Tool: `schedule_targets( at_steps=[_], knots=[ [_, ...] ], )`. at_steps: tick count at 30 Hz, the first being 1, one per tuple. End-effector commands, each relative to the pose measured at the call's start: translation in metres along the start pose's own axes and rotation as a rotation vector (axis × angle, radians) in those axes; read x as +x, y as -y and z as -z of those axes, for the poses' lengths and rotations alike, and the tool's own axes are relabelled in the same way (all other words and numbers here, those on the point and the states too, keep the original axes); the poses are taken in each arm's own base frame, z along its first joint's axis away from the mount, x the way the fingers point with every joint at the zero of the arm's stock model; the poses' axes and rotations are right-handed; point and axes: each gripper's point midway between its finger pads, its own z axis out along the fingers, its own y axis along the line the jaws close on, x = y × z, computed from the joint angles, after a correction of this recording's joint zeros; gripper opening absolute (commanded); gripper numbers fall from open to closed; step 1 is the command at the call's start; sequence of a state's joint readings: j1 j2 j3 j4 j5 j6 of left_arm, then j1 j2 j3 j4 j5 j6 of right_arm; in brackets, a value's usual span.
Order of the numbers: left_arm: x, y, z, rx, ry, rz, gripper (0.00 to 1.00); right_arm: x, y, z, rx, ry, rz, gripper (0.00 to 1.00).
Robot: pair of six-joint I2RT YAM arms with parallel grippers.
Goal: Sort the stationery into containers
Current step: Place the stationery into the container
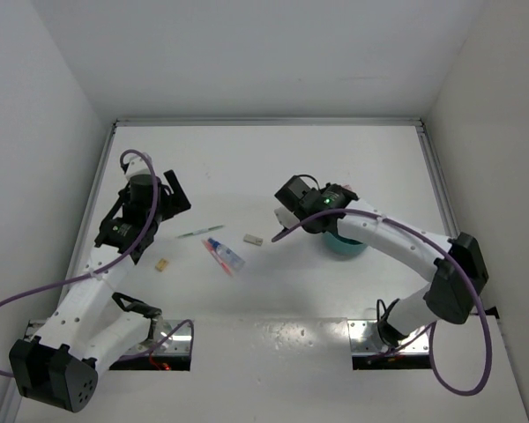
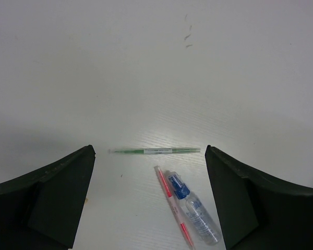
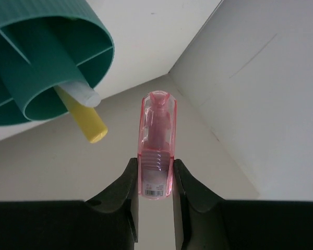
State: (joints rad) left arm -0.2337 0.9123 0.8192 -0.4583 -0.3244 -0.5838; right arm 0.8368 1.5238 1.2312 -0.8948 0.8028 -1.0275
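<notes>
My right gripper (image 3: pixel 156 179) is shut on a pink marker (image 3: pixel 157 136), held in the air beside the teal tub (image 3: pixel 52 62). A yellow marker (image 3: pixel 86 118) and a pale one stick out of the tub's central cup. From above, the right gripper (image 1: pixel 286 222) hangs just behind the tub (image 1: pixel 345 244). My left gripper (image 2: pixel 151 200) is open above the table, nothing between its fingers. Below it lie a thin green pen (image 2: pixel 154 151), a thin red pen (image 2: pixel 173 204) and a clear tube with a blue cap (image 2: pixel 193 208). From above, the left gripper (image 1: pixel 163 201) is left of the green pen (image 1: pixel 200 232).
A cream eraser block (image 1: pixel 253 239) lies between the tube (image 1: pixel 224 256) and the tub. A tiny yellow piece (image 1: pixel 162 264) sits near the left arm. White walls close the table on the left, back and right.
</notes>
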Motion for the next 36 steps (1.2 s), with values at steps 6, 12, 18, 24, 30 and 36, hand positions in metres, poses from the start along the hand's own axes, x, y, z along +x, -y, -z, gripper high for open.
schedule_targets(
  at_steps=[6, 12, 18, 24, 30, 36],
  knots=[
    [-0.009, 0.003, 0.0, 0.021, 0.032, 0.009, 0.93, 0.019, 0.0, -0.012, -0.008, -0.145, 0.28, 0.0],
    [-0.009, 0.003, 0.0, 0.021, 0.032, 0.009, 0.93, 0.009, 0.001, -0.027, -0.033, -0.201, 0.351, 0.0],
    [-0.009, 0.003, 0.0, 0.021, 0.032, 0.009, 0.93, -0.001, -0.013, -0.046, -0.075, -0.248, 0.431, 0.0],
    [-0.009, 0.002, -0.002, 0.022, 0.03, 0.013, 0.93, 0.0, -0.032, -0.049, -0.109, -0.268, 0.492, 0.0],
    [-0.009, 0.002, -0.002, 0.022, 0.03, 0.013, 0.93, -0.001, -0.038, -0.052, -0.113, -0.277, 0.517, 0.0],
    [-0.009, 0.002, -0.002, 0.022, 0.03, 0.013, 0.93, -0.005, -0.041, -0.059, -0.123, -0.287, 0.551, 0.0]
  ],
)
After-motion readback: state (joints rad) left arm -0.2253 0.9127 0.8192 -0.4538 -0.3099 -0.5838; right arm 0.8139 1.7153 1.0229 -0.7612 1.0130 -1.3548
